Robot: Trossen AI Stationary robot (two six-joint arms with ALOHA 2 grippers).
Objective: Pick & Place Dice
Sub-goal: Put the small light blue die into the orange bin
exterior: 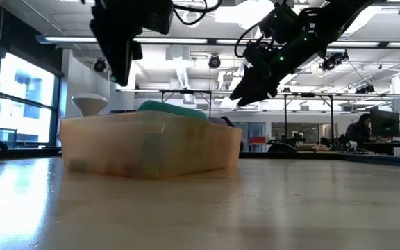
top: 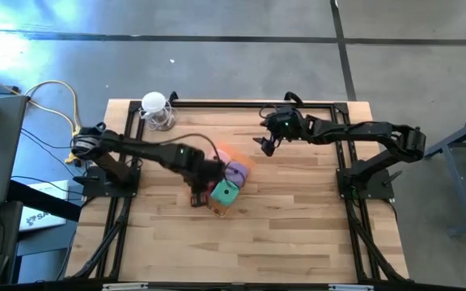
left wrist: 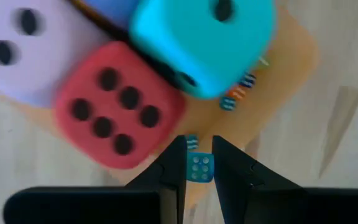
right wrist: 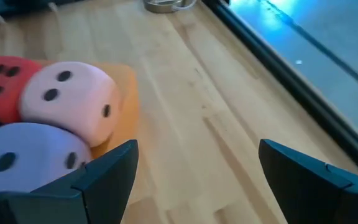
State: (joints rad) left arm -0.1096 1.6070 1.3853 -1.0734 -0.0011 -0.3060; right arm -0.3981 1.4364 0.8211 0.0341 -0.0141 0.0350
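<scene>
Wood table (top: 298,218), lit hall, left claw (left wrist: 197,163) pinching small blue die (left wrist: 199,168), right claw (right wrist: 197,168) open.

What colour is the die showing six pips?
Red, clearest in the left wrist view.

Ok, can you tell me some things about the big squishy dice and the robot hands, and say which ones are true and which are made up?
1. The red die shows six pips. True.
2. The left gripper is wide open. False: its fingers are nearly shut around a tiny blue die.
3. The right gripper holds the pink die. False: it is open and empty, off to the side of the orange tray.
4. The teal die sits on other dice. True.
</scene>
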